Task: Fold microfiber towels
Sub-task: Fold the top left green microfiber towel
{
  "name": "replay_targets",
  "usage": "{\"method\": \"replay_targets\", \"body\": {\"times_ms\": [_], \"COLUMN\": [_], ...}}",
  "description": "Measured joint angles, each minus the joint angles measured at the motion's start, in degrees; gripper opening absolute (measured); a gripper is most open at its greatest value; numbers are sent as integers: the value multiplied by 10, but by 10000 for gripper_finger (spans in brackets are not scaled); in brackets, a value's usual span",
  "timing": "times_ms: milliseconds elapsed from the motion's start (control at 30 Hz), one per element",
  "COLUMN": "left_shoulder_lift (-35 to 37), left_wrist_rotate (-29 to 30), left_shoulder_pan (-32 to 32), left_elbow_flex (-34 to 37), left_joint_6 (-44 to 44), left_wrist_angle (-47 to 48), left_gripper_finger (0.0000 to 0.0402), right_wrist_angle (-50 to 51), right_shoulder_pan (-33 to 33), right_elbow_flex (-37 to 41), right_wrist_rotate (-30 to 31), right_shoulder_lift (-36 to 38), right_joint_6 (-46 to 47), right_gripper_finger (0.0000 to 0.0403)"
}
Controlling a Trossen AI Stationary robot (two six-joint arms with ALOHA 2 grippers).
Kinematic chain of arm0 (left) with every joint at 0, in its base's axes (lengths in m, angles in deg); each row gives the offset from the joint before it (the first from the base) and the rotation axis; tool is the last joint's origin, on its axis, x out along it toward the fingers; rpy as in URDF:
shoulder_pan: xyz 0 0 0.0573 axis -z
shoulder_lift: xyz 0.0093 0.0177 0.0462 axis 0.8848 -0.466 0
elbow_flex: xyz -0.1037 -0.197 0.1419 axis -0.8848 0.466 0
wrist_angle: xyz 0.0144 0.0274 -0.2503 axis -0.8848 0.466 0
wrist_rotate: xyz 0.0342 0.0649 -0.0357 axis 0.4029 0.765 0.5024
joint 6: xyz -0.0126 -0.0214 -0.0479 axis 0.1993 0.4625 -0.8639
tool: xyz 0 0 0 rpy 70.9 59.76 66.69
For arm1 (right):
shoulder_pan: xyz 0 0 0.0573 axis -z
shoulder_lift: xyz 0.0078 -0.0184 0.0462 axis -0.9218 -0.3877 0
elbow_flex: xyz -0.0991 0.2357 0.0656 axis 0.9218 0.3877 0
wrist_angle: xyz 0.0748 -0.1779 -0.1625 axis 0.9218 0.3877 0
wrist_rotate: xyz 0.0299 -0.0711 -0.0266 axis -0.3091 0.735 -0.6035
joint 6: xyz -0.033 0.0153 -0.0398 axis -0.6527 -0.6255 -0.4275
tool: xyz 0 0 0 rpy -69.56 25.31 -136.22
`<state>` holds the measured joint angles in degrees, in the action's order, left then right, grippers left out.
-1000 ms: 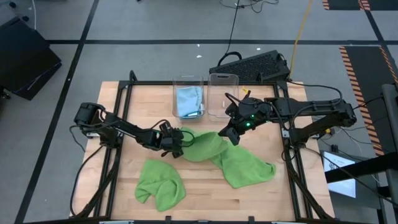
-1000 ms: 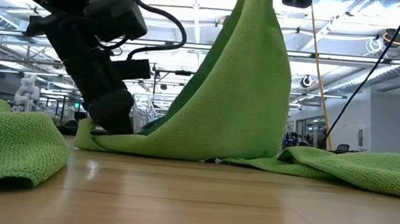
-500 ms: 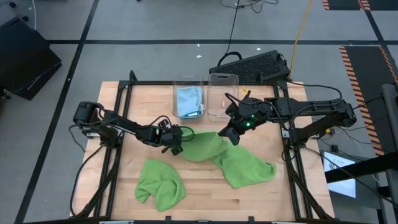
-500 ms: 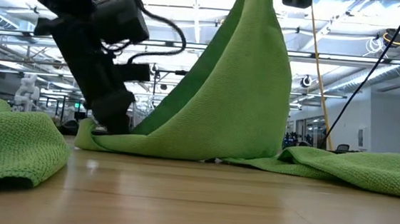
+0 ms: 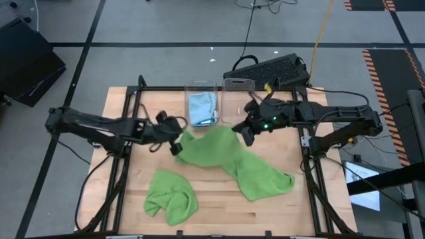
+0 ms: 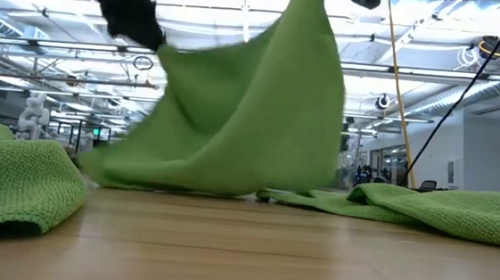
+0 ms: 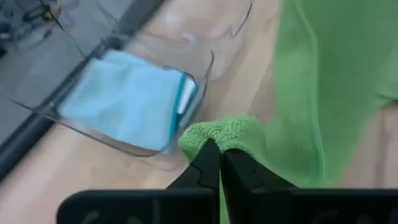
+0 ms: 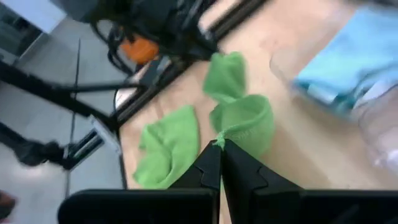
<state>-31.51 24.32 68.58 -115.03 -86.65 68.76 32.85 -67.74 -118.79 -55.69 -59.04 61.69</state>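
Observation:
A lime green microfiber towel (image 5: 222, 151) is held up between my two grippers, and another green towel (image 5: 265, 179) lies on the table at the right. My left gripper (image 5: 177, 141) is shut on the towel's left corner, above the table's middle left. My right gripper (image 5: 244, 135) is shut on an upper edge of the same towel, in front of the bins. A third green towel (image 5: 171, 196) lies crumpled near the front edge. A light blue towel (image 5: 202, 106) lies folded in a clear bin (image 5: 201, 89). My left gripper pinches a corner of the green towel (image 7: 225, 132) between its two fingers, slanting down from the table's left. The corner is lifted clear, and the cloth runs from it toward the right gripper and sags to the table (image 6: 176, 174). My right gripper pinches a bunched edge of the towel (image 8: 239, 127) between its fingers, slanting down from the table's right. The cloth hangs below it in folds (image 6: 312, 91), and its lower part lies on the table.
A second, empty clear bin (image 5: 238, 99) stands right of the one with the blue towel, close behind the right gripper. A dark keyboard-like object (image 5: 269, 70) lies beyond the table's far edge. A bare stretch of wood (image 5: 219, 206) shows at the front middle.
My left gripper has risen from the table and gone a little toward the far left, taking the towel's left corner with it. That end, which lay on the table, is now lifted clear and the cloth spreads between the grippers. The separate green towel at the right has stayed down.

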Motion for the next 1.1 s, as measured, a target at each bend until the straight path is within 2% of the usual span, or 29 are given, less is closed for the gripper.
{"method": "replay_targets", "body": {"times_ms": [167, 333, 500, 567, 700, 900, 967, 1100], "left_shoulder_lift": [50, 58, 54, 52, 52, 52, 51, 52], "left_wrist_rotate": [-2, -48, -125, -169, -238, -352, -322, -175], "left_shoulder_pan": [-19, -56, -77, -81, -69, -25, -12, -9], "left_elbow_flex": [-90, -194, -267, -276, -259, -186, -172, -161], "left_joint_6": [21, 43, 97, 92, 36, -31, -43, -91], "left_wrist_angle": [91, 206, 244, 254, 304, 308, 297, 298], "left_gripper_finger": [2, 1, 1, 1, 1, 1, 1, 1], "right_wrist_angle": [-45, -47, -92, -104, -48, -39, -52, -121], "right_shoulder_pan": [23, 48, 70, 69, 55, 14, 8, 10], "right_elbow_flex": [0, 0, 0, 0, 6, 83, 108, 150], "right_wrist_rotate": [28, 30, 29, 25, -17, -63, -36, 40], "right_shoulder_lift": [25, 51, 61, 63, 64, 73, 80, 95], "right_joint_6": [-36, -62, -98, -114, -121, -29, 9, 39], "right_gripper_finger": [0, 0, 0, 0, 0, 0, 0, 0]}}
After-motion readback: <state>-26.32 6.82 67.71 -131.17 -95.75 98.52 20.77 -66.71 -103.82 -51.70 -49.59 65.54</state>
